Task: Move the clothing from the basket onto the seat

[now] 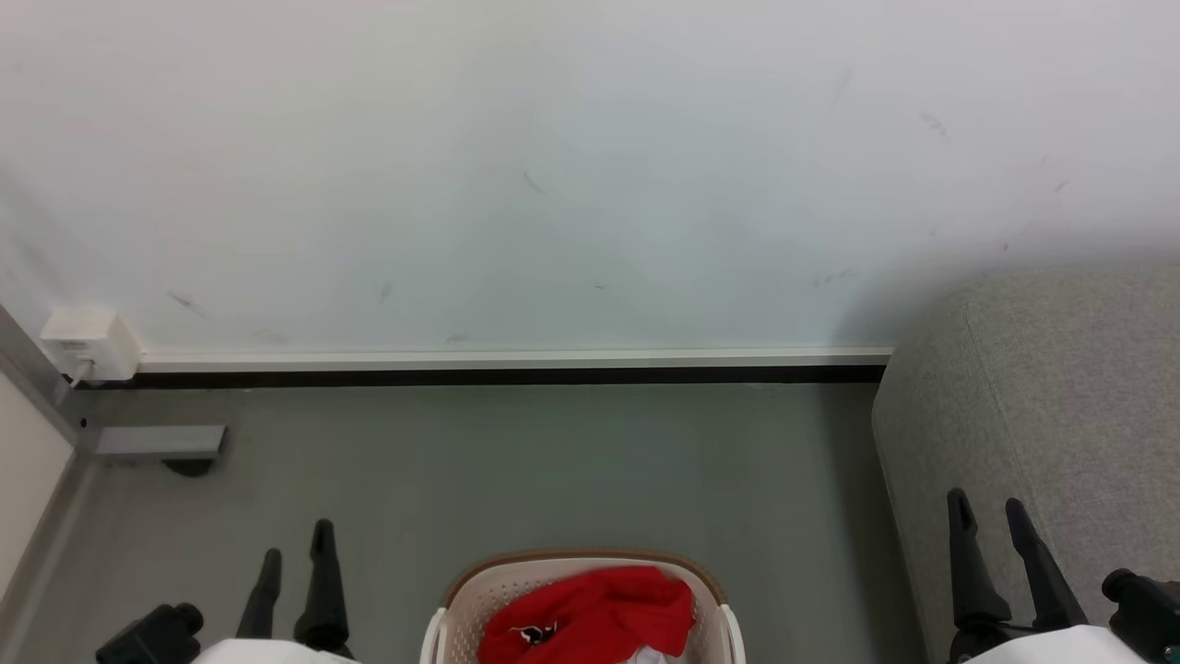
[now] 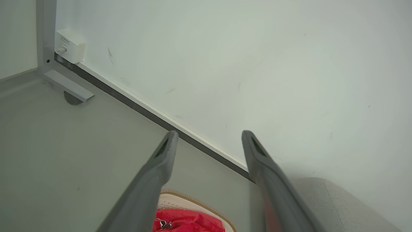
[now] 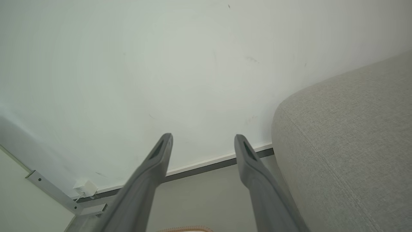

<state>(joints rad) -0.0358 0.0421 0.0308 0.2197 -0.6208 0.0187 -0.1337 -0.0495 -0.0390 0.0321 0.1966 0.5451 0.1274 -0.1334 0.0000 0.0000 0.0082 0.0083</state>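
— What do we count here?
— One cream laundry basket, one grey fabric sofa, and two hands with two dark fingers each.
— And the clothing?
— We see one crumpled bright red heap lying in the basket, with a small black-and-white mark and a scrap of white at its lower edge. We cannot tell how many garments it is.
— Our hands?
— Our left hand hangs over the grey floor left of the basket, fingers spread wide, holding nothing. Our right hand is in front of the sofa's side, equally wide and empty.
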